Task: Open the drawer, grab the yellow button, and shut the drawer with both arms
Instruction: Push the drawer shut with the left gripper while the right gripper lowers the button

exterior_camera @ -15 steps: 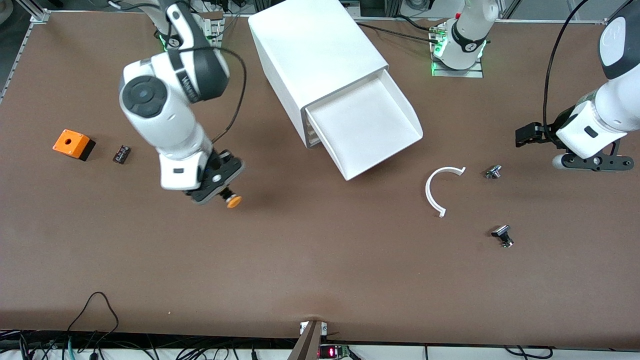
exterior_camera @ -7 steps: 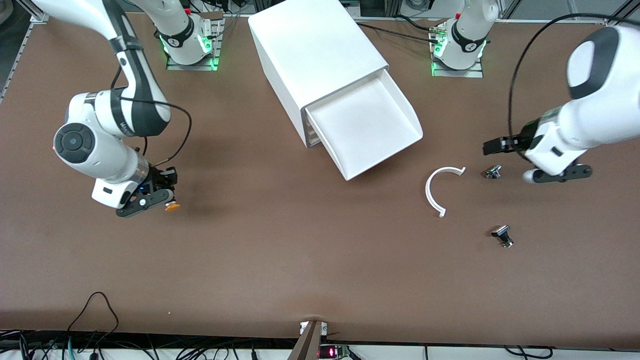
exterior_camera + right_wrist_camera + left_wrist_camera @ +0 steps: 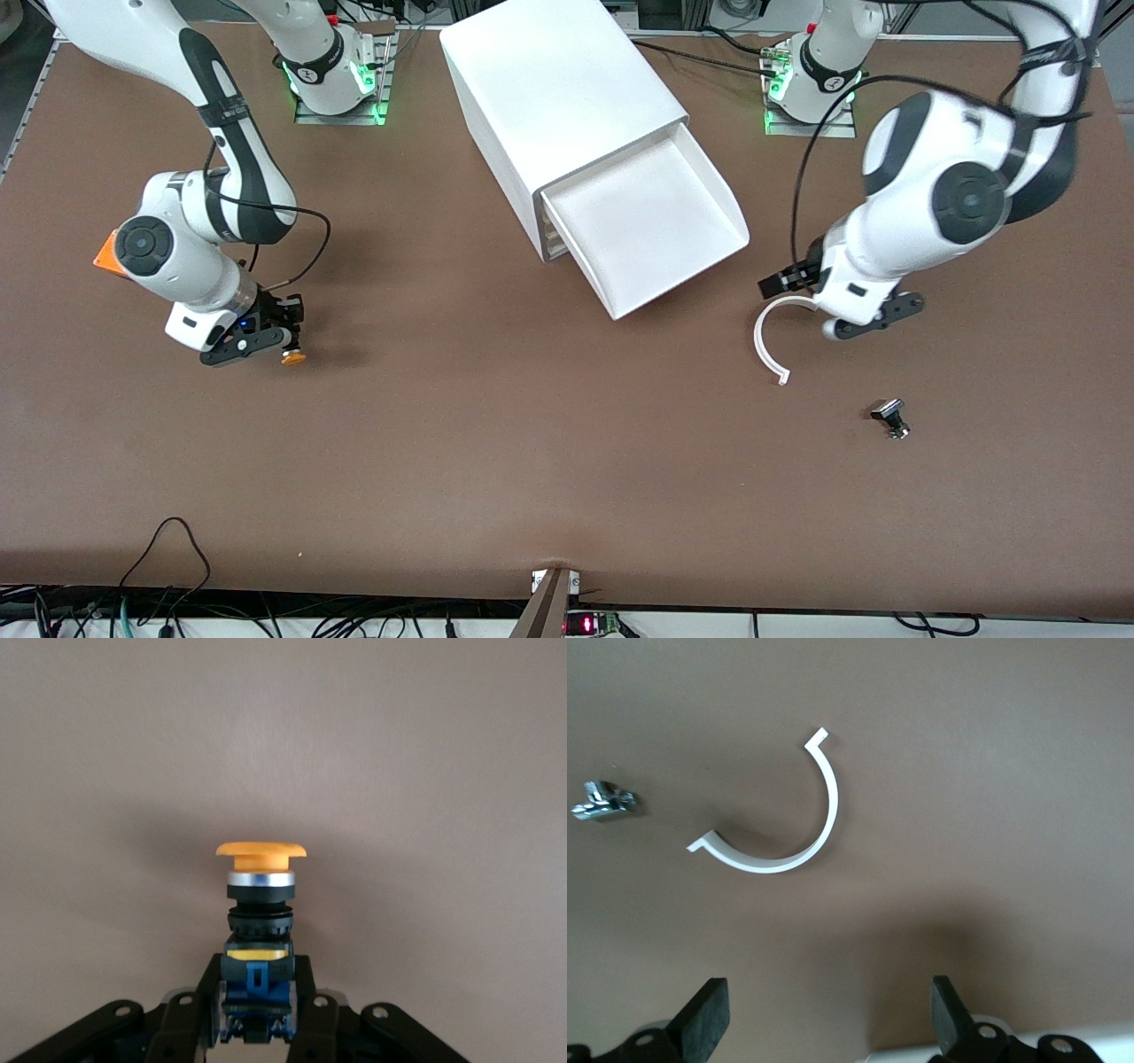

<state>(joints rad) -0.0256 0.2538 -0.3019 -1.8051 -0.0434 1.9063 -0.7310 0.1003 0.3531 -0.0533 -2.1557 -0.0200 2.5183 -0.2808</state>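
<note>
My right gripper (image 3: pixel 276 347) is shut on the button (image 3: pixel 291 357), low over the bare table near the right arm's end. In the right wrist view the fingers (image 3: pixel 199 1001) clamp the blue-black body, with the orange cap (image 3: pixel 260 850) sticking out ahead of my right gripper (image 3: pixel 257 1014). The top drawer (image 3: pixel 687 283) stands pulled out of the white cabinet (image 3: pixel 558 80) and is empty. My left gripper (image 3: pixel 784 283) is open and empty over the table beside the drawer's front lip. In the left wrist view my left gripper (image 3: pixel 828 1028) holds nothing.
A white curved strip (image 3: pixel 766 341) lies under the left hand; it also shows in the left wrist view (image 3: pixel 788 828). A silver-black metal part (image 3: pixel 890 416) lies nearer the camera. Another metal part (image 3: pixel 602 804) lies beside the strip. An orange cube (image 3: pixel 106 251) peeks out by the right arm.
The right arm carried the button toward its end of the table and lower. The left arm swung in from the table's end to the curved strip by the drawer.
</note>
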